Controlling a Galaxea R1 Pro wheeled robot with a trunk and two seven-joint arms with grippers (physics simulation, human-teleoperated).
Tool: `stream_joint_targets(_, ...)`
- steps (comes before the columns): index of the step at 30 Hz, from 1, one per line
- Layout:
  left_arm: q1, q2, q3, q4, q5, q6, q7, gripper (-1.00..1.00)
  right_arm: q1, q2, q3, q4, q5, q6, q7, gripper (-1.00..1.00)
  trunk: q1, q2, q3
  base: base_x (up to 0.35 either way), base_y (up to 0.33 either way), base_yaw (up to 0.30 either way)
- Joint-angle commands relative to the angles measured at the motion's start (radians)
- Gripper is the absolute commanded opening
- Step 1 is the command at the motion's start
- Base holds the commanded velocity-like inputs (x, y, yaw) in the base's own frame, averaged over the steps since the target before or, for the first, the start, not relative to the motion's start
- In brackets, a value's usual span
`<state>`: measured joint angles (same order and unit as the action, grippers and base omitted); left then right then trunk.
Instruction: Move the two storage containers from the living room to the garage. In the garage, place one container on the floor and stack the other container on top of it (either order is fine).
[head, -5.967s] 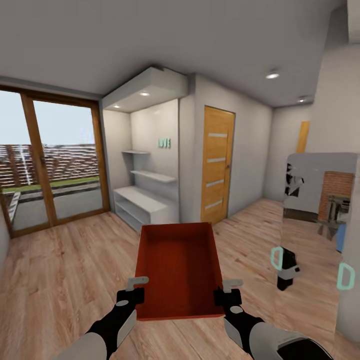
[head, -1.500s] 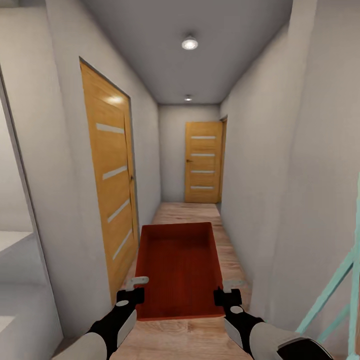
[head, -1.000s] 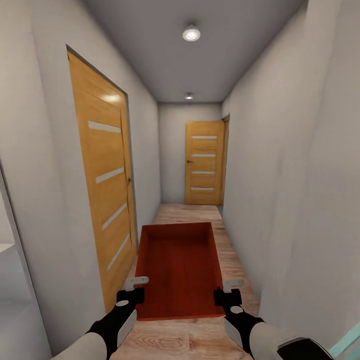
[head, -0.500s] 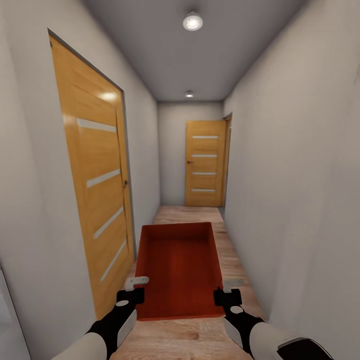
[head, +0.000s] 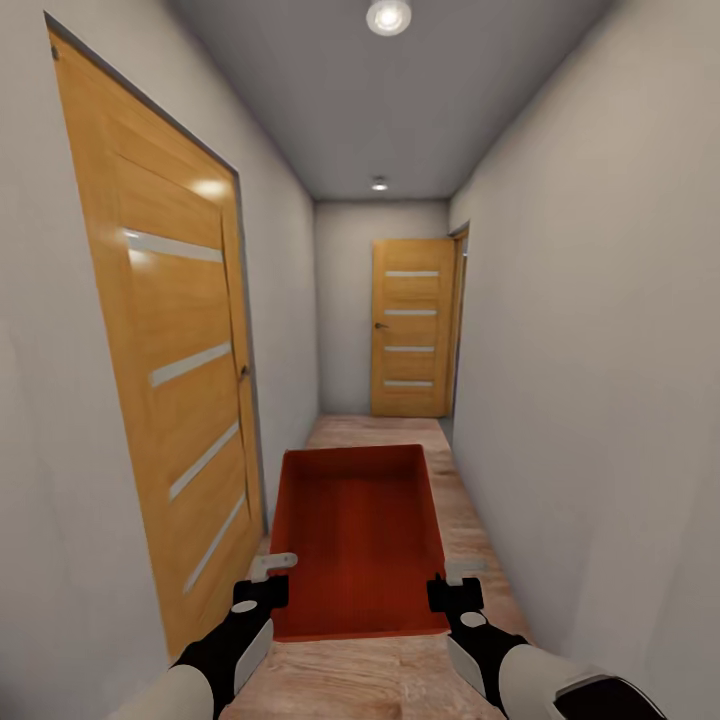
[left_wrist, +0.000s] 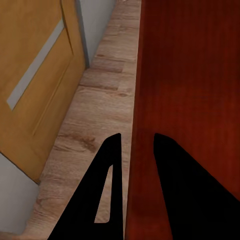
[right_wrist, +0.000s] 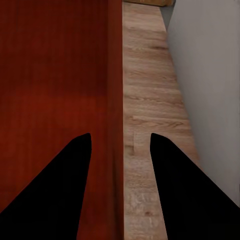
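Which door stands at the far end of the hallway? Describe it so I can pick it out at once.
Look down the narrow hallway with grey walls, past the orange-red container held between the left gripper and right gripper. The far door faces the camera at the corridor's end. Unlike the near door on the left wall, it looks smaller and is seen square-on.

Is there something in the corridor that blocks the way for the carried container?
Nothing lies on the wood floor ahead of the storage container. The corridor ends at an open door, and a closed door lines the left wall.
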<state>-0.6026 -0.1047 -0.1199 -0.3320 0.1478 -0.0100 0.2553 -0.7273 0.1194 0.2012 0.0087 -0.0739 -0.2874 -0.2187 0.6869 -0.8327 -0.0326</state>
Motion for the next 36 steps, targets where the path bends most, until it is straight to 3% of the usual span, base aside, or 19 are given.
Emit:
stream_joint_targets(1, 0.000, 0.055, 0.009, 0.001, 0.010, -0.001, 0.012, -1.00, -0.001, 0.001, -0.059, -0.003, 0.020, -0.102, 0.022, -1.00, 0.001, -0.001, -0.002, 0.323, 0.000, 0.000)
stream_joint_targets(36, 0.000, 0.056, 0.009, 0.001, 0.010, -0.001, 0.012, -1.00, -0.001, 0.002, -0.059, -0.003, 0.019, -0.102, 0.022, -1.00, 0.001, -0.001, -0.002, 0.323, 0.000, 0.000)
